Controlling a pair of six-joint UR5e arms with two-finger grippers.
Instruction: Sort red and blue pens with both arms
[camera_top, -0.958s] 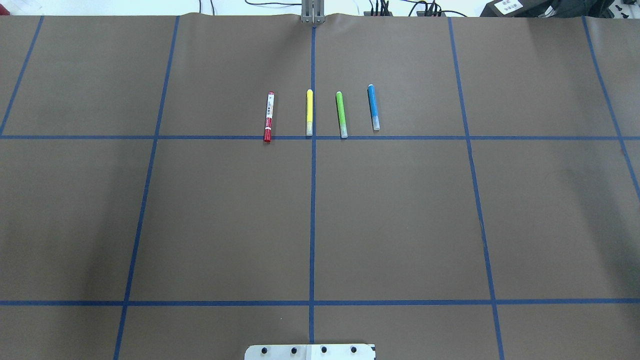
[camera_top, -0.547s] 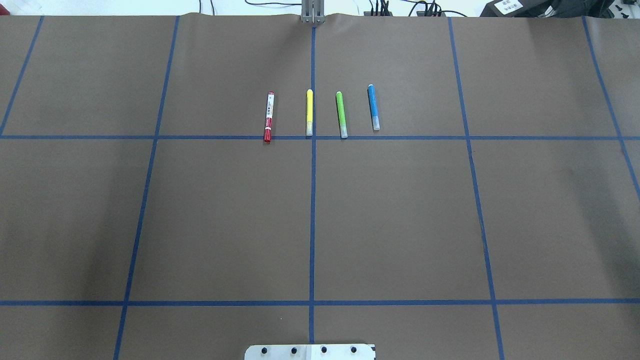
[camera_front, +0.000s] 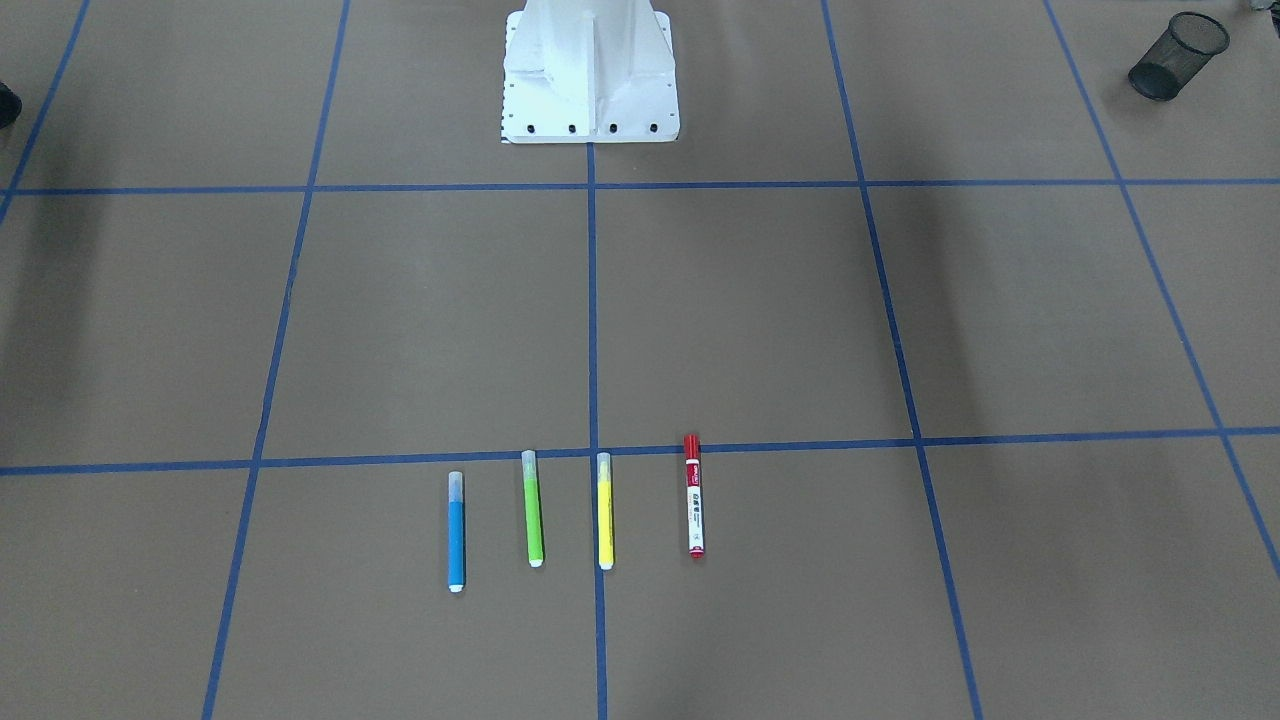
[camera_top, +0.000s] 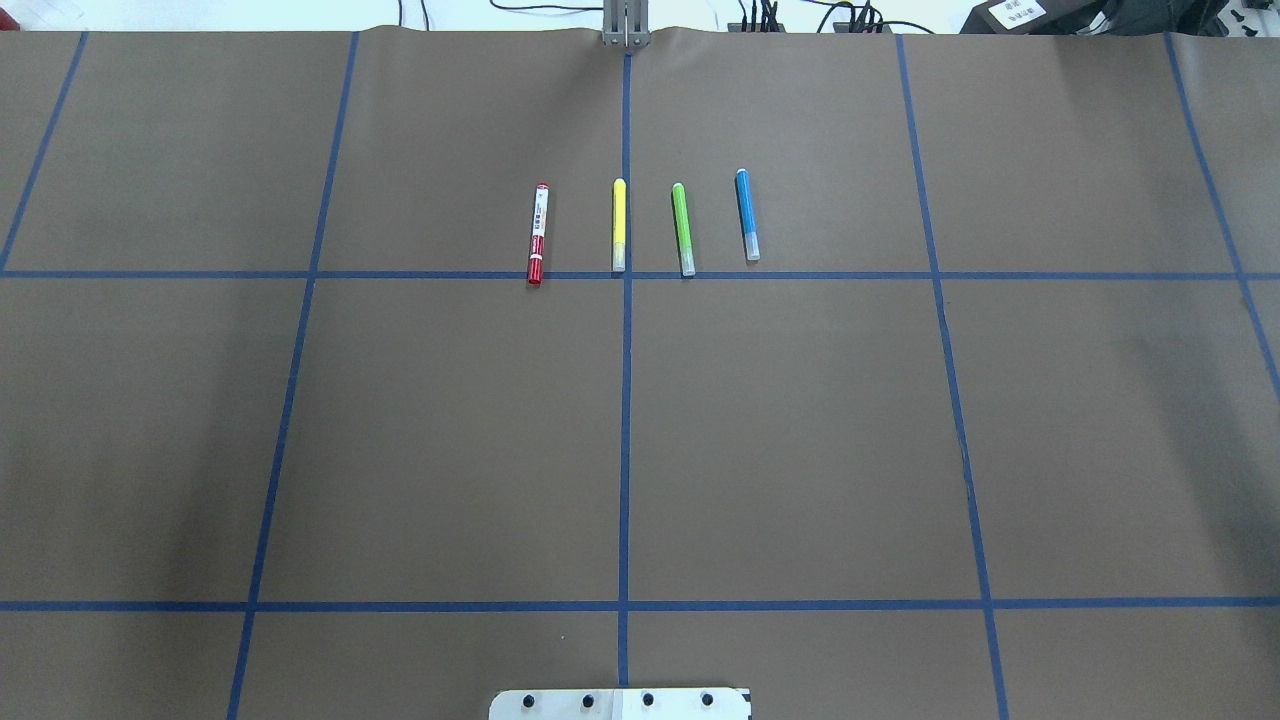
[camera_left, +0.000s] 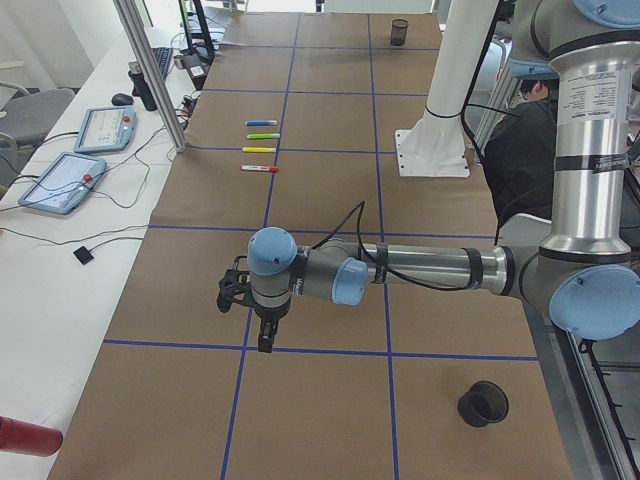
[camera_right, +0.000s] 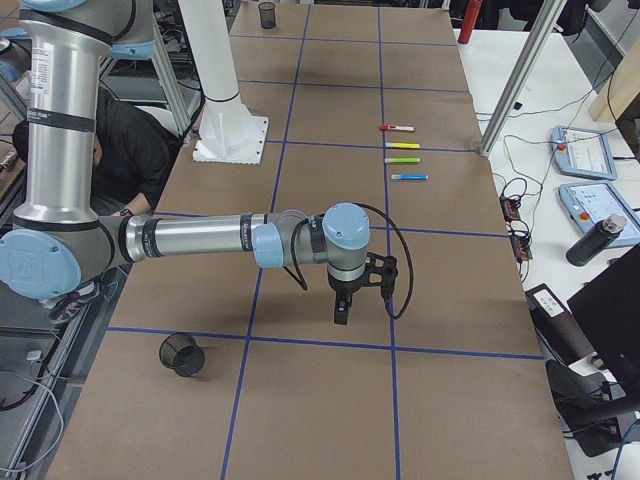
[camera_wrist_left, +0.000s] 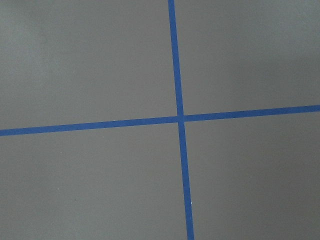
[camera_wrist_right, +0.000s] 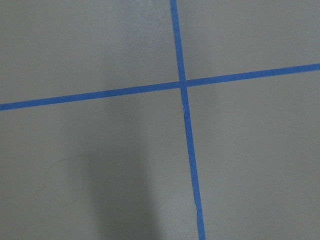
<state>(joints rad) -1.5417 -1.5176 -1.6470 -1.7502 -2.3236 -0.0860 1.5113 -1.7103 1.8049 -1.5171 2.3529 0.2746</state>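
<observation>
1. Red pen (camera_front: 694, 497): dark print on the white barrel, too small to read.
2. Black box (camera_top: 1015, 14) past the surface's (camera_top: 800, 450) far edge: white label with print, not legible.
3. Near tablet (camera_left: 62, 182) beside the surface: lit screen, content unreadable.
4. No legible text, number or brand in any view.

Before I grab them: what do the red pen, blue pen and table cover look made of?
Red pen: probably smooth plastic, white barrel with printed label, red cap. Blue pen: probably plastic, with a see-through frosted cap. Table cover: looks like matte brown paper, its far edge rippled.
</observation>
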